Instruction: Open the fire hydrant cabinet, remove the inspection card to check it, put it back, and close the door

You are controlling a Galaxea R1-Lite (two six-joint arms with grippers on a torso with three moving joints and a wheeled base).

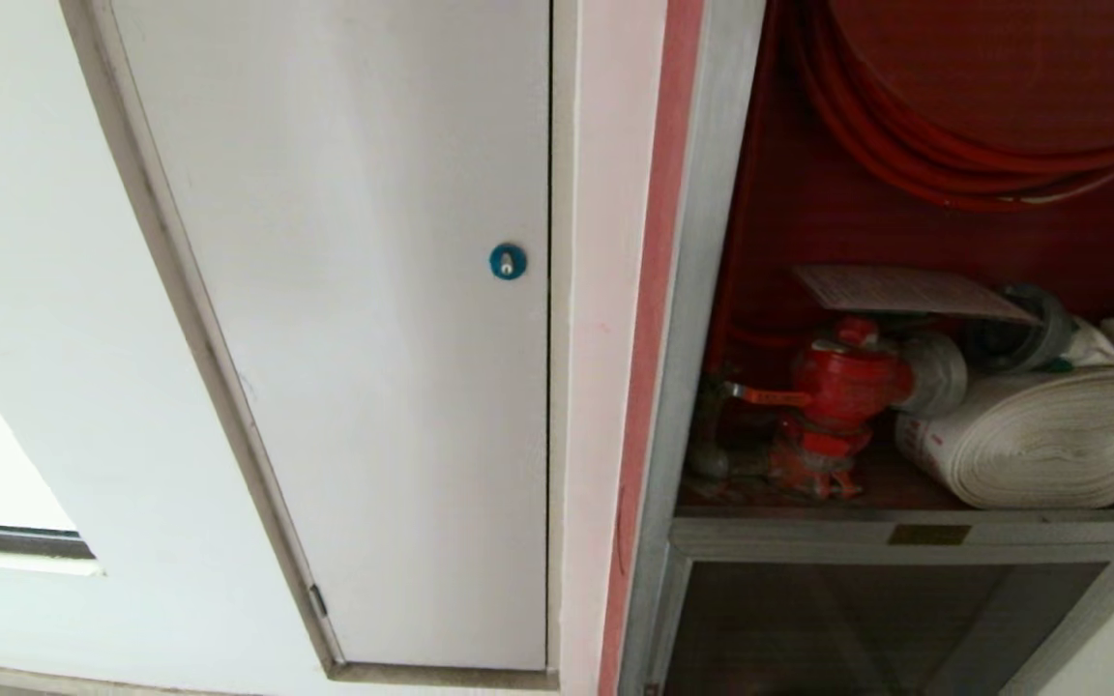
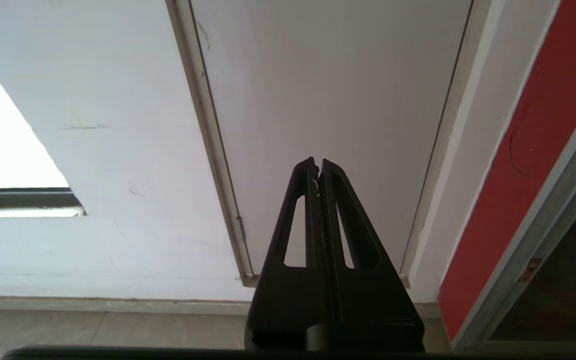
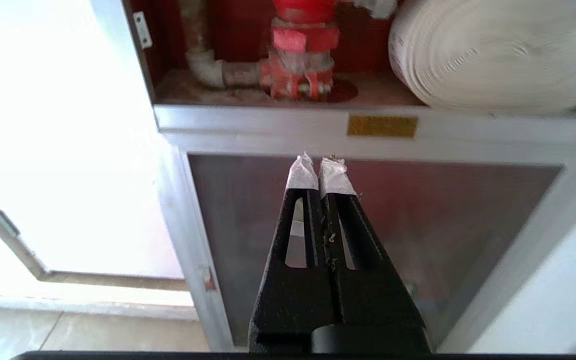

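A plain white wall filled the left of the head view, carrying a flat white door in a grey frame with a small round blue lock near its right edge. To the right of it stood the tall silver aluminium-framed fire hydrant cabinet, bordered by a red strip on the wall, its upper compartment standing open onto a dark red interior. The cabinet's own upper glass door was not in any view. A coiled red hose reel hung at the top of the compartment. Beneath it, on the compartment floor, lay a white rolled flat hose, with a red hydrant valve just beside it on the left. The flat white rectangular inspection card, printed with fine rows of text, rested tilted above the valve and the hose roll, inside the cabinet. Below the compartment sat a lower dark tinted glass panel under a small brass-coloured label.

Neither arm appeared in the head view. The black left gripper pointed at the white door, its fingers pressed together on nothing. The black right gripper, its fingertips wrapped in white tape, pointed at the lower glass panel, fingers likewise closed and empty.
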